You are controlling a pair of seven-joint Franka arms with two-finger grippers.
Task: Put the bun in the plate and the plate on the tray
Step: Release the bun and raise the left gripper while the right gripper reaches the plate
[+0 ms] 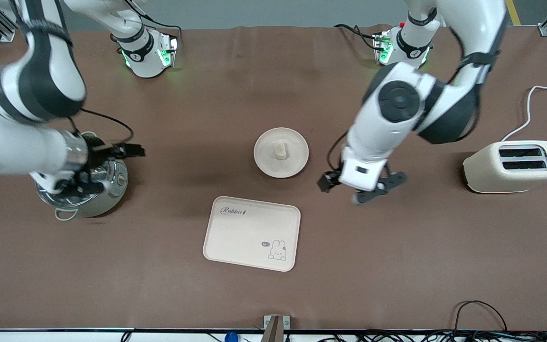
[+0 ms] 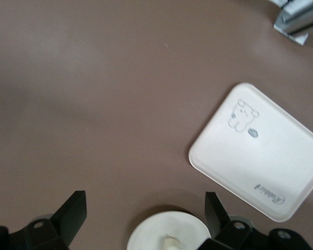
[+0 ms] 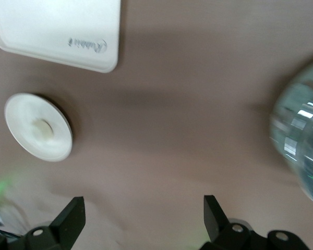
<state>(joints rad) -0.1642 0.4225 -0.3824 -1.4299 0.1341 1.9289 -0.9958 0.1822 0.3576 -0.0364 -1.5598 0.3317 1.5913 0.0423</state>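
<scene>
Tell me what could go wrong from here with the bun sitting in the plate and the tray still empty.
The bun sits loose in the shallow plate, so it may roll off if the plate tips during the lift. The open left tool is beside the plate with only the low rim to pinch, so a grip could slip. The right tool, also open, is over the steel pot and might bump it.
</scene>
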